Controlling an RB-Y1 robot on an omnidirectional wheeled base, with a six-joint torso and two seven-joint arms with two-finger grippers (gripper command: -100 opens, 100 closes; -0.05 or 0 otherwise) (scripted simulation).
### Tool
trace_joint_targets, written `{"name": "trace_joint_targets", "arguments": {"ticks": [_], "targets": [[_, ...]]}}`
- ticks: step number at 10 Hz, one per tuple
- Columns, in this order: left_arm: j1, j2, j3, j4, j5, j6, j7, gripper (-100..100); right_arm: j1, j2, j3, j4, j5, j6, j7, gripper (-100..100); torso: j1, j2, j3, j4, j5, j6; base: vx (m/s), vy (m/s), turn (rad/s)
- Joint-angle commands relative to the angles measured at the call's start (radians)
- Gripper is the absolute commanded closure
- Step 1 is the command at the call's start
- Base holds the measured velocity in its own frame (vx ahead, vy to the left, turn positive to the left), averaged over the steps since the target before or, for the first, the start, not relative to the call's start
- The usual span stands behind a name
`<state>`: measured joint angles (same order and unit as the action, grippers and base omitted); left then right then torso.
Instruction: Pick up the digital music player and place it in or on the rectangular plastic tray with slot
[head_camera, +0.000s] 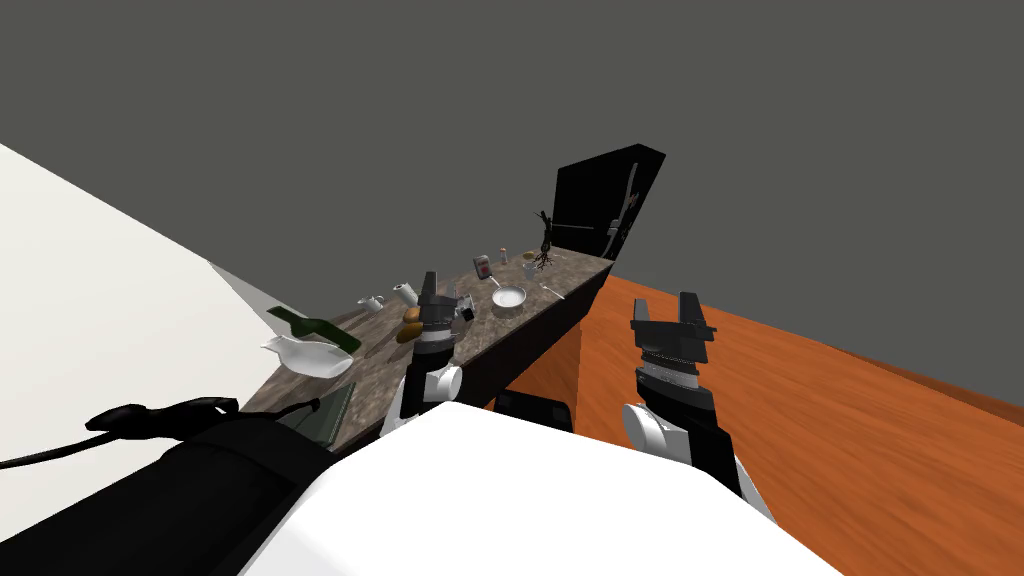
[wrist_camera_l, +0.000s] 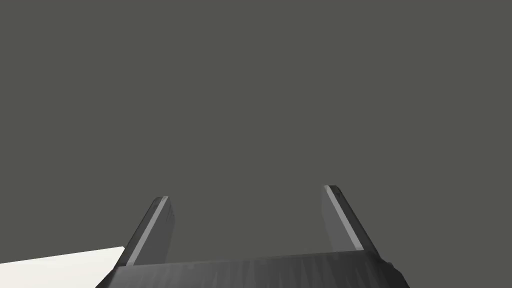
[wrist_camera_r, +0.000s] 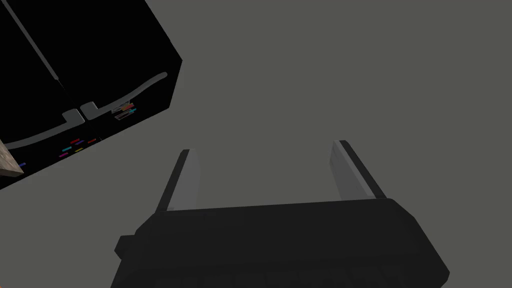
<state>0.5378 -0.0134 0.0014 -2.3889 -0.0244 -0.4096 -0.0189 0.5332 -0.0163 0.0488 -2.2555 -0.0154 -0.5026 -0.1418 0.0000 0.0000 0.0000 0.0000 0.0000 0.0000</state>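
1. Plainly, my left gripper (head_camera: 443, 290) stands in the middle of the head view, over the long stone-patterned counter (head_camera: 520, 322). Its fingers (wrist_camera_l: 160, 225) are spread wide with nothing between them and a flat grey wall beyond.
2. My right gripper (head_camera: 665, 306) is right of centre, off the counter's edge and above the orange wood floor (head_camera: 850, 430). Its fingers (wrist_camera_r: 186, 180) are likewise released and bare.
3. A small boxy thing (head_camera: 466, 311), grey and dark, lies on the counter just beside my left gripper, on its right in the frame. It may be the music player, but it is too small to be sure.
4. A dark rectangular slab (head_camera: 330, 415) lies at the counter's near end, lower left of centre, well apart from that boxy thing.
5. Between them sit a white bowl (head_camera: 308, 355), a green bottle (head_camera: 318, 328) and brown lumps (head_camera: 410, 327). Farther along are a white pan (head_camera: 508, 297), a red can (head_camera: 483, 266) and a twiggy plant (head_camera: 544, 240).
6. A black cabinet (wrist_camera_r: 90, 75) with grey handles is in the upper left of the right wrist view.
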Motion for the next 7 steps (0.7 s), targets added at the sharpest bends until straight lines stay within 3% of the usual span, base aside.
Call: {"name": "trace_joint_targets", "arguments": {"ticks": [1,7], "targets": [[-0.004,0.029,0.004,0.011,0.009,0.001,0.007,-100,0.0,0.0,0.0,0.0,0.0,0.0,0.0,0,0.0,0.0,0.0,0.0,0.0,0.0,-0.04,-0.045,0.004],[-0.043,0.134,0.054,0.11,0.1,0.012,0.075,-100,0.0,0.0,0.0,0.0,0.0,0.0,0.0,0,-0.004,0.003,0.002,0.001,-0.001,0.0,-0.054,-0.072,0.027]]}}
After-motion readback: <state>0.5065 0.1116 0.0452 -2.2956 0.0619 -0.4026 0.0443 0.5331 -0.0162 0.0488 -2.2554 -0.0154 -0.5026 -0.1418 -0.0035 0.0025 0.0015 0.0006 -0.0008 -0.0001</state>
